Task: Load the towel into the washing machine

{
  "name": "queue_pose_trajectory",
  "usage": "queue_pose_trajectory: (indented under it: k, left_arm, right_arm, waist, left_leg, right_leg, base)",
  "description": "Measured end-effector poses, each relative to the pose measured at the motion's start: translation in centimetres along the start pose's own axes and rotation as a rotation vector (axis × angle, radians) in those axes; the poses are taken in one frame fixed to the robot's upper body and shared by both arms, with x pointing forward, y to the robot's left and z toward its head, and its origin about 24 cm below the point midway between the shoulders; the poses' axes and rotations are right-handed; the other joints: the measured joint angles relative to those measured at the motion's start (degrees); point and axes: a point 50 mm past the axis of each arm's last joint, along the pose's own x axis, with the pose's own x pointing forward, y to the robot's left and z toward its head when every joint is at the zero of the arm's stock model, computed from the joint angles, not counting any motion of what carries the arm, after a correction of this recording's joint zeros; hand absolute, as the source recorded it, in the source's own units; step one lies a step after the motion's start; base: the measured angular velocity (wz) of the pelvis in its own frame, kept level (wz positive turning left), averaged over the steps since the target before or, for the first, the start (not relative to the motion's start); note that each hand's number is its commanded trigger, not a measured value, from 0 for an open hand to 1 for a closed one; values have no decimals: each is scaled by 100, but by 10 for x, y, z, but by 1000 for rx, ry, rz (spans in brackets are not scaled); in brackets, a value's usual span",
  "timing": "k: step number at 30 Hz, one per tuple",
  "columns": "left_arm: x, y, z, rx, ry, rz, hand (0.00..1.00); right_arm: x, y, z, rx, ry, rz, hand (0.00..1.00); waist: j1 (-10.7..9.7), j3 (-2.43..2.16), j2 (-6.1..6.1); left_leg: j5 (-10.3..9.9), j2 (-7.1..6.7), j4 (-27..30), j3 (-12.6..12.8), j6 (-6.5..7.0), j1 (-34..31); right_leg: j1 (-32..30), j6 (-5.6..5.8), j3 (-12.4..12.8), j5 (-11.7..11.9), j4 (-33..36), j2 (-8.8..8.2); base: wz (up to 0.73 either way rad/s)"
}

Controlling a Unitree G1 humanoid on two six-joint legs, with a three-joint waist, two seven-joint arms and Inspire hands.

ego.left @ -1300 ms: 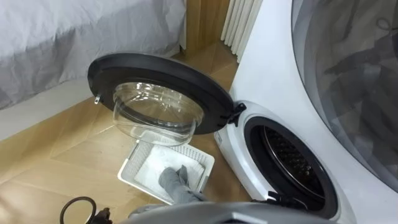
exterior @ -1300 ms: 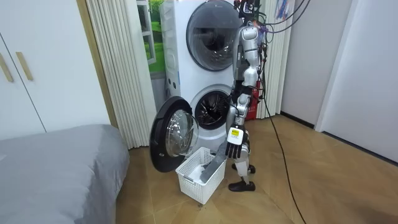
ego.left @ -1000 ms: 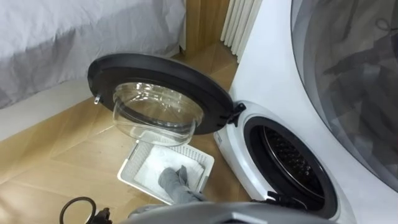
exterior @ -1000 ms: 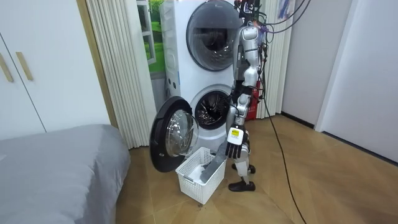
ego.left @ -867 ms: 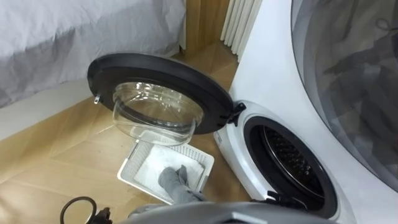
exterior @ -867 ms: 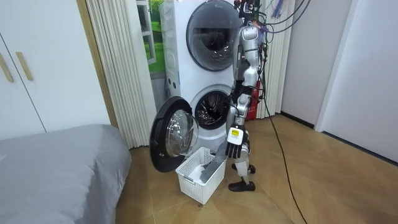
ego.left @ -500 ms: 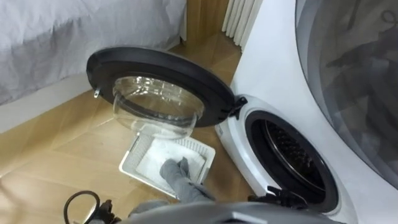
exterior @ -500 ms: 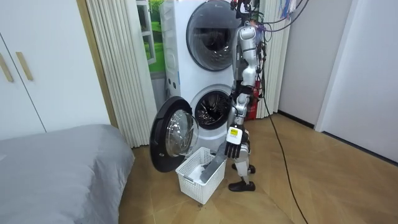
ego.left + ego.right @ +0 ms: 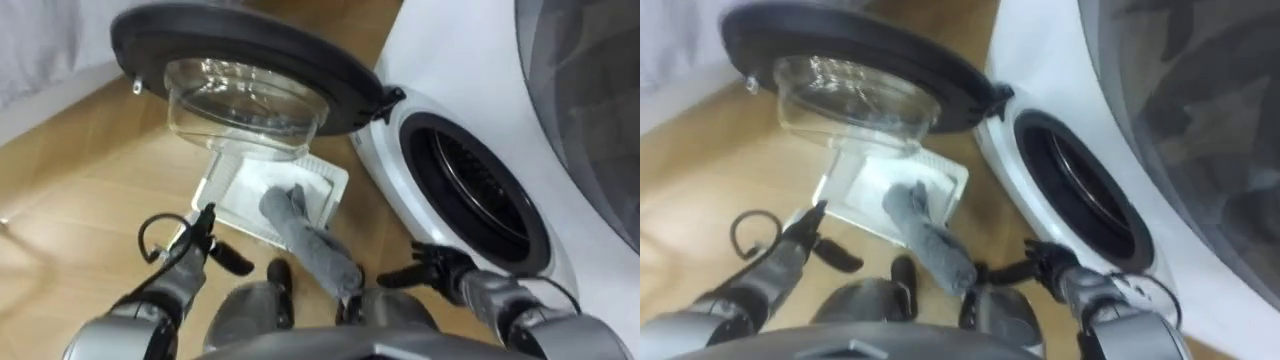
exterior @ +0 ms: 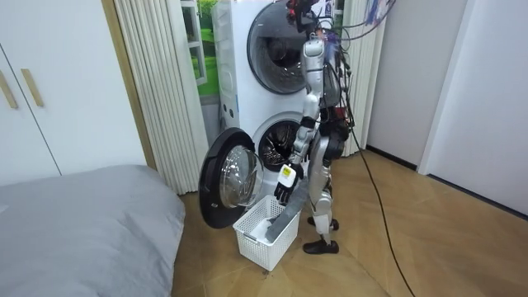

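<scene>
Hanging low in front of the body, the left hand (image 9: 198, 255) and the right hand (image 9: 440, 268) are both empty, fingers extended and wide open, one to each side of the grey towel (image 9: 305, 240). The towel lies draped over the near rim of the white laundry basket (image 9: 235, 222) on the wooden floor (image 9: 80, 180), one end inside the basket and the other trailing toward the robot; neither hand touches it. Beyond the basket the washing machine's round door (image 9: 240, 45) stands wide open, overhanging the basket's far edge. To its right is the dark drum opening (image 9: 480, 200), unobstructed. The step in hand looks like the approach to the pick-up, with nothing grasped yet. Next, a hand probably has to drop to the towel, curl around its thick middle and lift it off the rim. It would then carry the towel right into the drum, clear of the door.
</scene>
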Motion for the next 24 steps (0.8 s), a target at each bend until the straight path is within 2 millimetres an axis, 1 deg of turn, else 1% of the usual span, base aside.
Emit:
queue_pose_trajectory:
  k: [1, 2, 3, 4, 5, 6, 7, 8, 9, 11, 12, 14, 15, 16, 17, 19, 21, 22, 23, 24]
  left_arm:
    - [2, 2, 10, 13, -33, 3, 0]
    - [4, 6, 20, 26, -61, 11, 0]
    - [5, 8, 25, 29, -73, 16, 0]
    - [6, 11, 33, 48, -98, 34, 0]
    - [8, 18, 45, 75, -135, 60, 0]
    - [8, 21, 48, 89, -147, 73, 0]
    - [9, 26, 56, 114, -169, 91, 0]
    - [10, 32, 65, 148, -195, 113, 0]
    - [10, 34, 68, 177, -208, 120, 0]
    - [10, 42, 87, 266, -265, 148, 0]
    - [10, 44, 90, 280, -275, 158, 0]
    - [9, 48, 101, 311, -319, 183, 0]
    - [8, 49, 104, 321, -332, 189, 0]
    - [7, 51, 108, 342, -357, 203, 0]
    - [6, 53, 111, 367, -378, 213, 0]
    - [5, 53, 114, 412, -406, 220, 0]
    - [5, 53, 114, 467, -428, 226, 0]
    - [4, 53, 115, 493, -440, 225, 0]
    - [4, 54, 117, 523, -452, 227, 0]
    - [4, 53, 119, 544, -459, 227, 0]
  right_arm:
    - [1, 0, 12, -21, -27, -9, 0]
    - [2, 0, 21, -28, -54, -16, 0]
    - [2, -1, 25, -31, -66, -21, 0]
    - [2, -1, 33, -41, -91, -28, 0]
    - [2, -1, 43, -66, -118, -36, 0]
    - [2, 0, 47, -79, -129, -36, 0]
    - [2, 1, 54, -90, -153, -36, 0]
    - [1, 1, 61, -102, -183, -38, 0]
    - [1, 2, 64, -105, -195, -38, 0]
    - [0, 1, 78, -130, -225, -44, 0]
    - [0, 1, 81, -132, -236, -45, 0]
    - [-2, 1, 92, -126, -284, -49, 0]
    - [-3, 1, 95, -116, -294, -46, 0]
    - [-4, 1, 99, -94, -313, -40, 0]
    - [-4, 1, 103, -71, -331, -32, 0]
    - [-6, 1, 108, -45, -362, -24, 0]
    - [-7, 1, 112, -15, -388, -12, 0]
    - [-8, 1, 117, 0, -404, -6, 0]
    - [-9, 1, 121, 13, -421, -2, 0]
    - [-9, 1, 123, 18, -430, -2, 0]
  waist:
    - [-8, 21, -2]
    - [-24, 33, 7]
    - [-40, 56, 14]
    - [-65, 103, 30]
    - [-106, 129, 22]
    - [-142, 141, 15]
    - [-196, 160, 11]
    - [-218, 171, 20]
    - [-226, 173, 20]
    - [-288, 193, 27]
    - [-316, 196, 32]
    - [-380, 200, 34]
    - [-392, 200, 33]
    - [-464, 200, 32]
    - [-494, 199, 31]
    - [-524, 200, 29]
    - [-589, 198, 30]
    - [-633, 198, 30]
    - [-651, 198, 30]
    - [-658, 198, 29]
  left_leg:
    - [0, 1, 136, -8, 0, -282]
    - [6, 0, 239, -17, 11, -548]
    - [8, 1, 315, -19, 16, -676]
    - [8, 6, 484, -29, 20, -961]
    - [7, 23, 670, -32, 21, -1261]
    - [3, 24, 751, -36, 27, -1403]
    - [-11, 46, 933, -45, 50, -1698]
    - [-44, 98, 1160, -46, 97, -2002]
    - [-66, 121, 1271, -47, 126, -2158]
    - [-176, 190, 1709, -51, 172, -2713]
    - [-189, 190, 1791, -51, 181, -2836]
    - [-289, 214, 2213, -31, 209, -3319]
    - [-318, 225, 2325, -23, 212, -3436]
    - [-363, 237, 2522, -9, 204, -3642]
    - [-386, 269, 2670, 8, 214, -3821]
    - [-408, 301, 2860, 10, 217, -4029]
    - [-423, 318, 3015, -6, 215, -4219]
    - [-461, 322, 3176, -21, 213, -4374]
    - [-520, 381, 3363, -34, 215, -4543]
    - [-543, 392, 3440, -37, 220, -4619]
  right_leg:
    - [-309, -1, 60, -1, 156, -13]
    - [-578, -6, 89, -3, 262, -21]
    - [-697, -12, 110, -7, 320, -25]
    - [-975, -18, 129, -11, 479, -44]
    - [-1259, -39, 141, -24, 633, -54]
    - [-1394, -63, 142, -38, 712, -66]
    - [-1676, -86, 134, -56, 883, -75]
    - [-1954, -106, 141, -68, 1060, -60]
    - [-2097, -130, 151, -87, 1159, -58]
    - [-2662, -153, 235, -151, 1579, -53]
    - [-2800, -154, 269, -166, 1698, -56]
    - [-3340, -166, 370, -257, 2164, -65]
    - [-3470, -164, 402, -294, 2283, -71]
    - [-3696, -172, 426, -341, 2507, -88]
    - [-3880, -182, 440, -353, 2654, -88]
    - [-4096, -206, 448, -369, 2842, -86]
    - [-4286, -228, 440, -385, 2992, -89]
    - [-4425, -245, 434, -407, 3130, -81]
    - [-4579, -262, 424, -444, 3283, -69]
    - [-4652, -266, 424, -460, 3351, -65]
  base:
    - [-10]
    - [-7]
    - [0]
    - [0]
    - [0]
    - [0]
    - [0]
    - [0]
    - [-3]
    - [-8]
    - [-7]
    - [-10]
    - [-8]
    - [-4]
    - [-5]
    - [-3]
    - [0]
    - [-6]
    - [-8]
    - [-6]
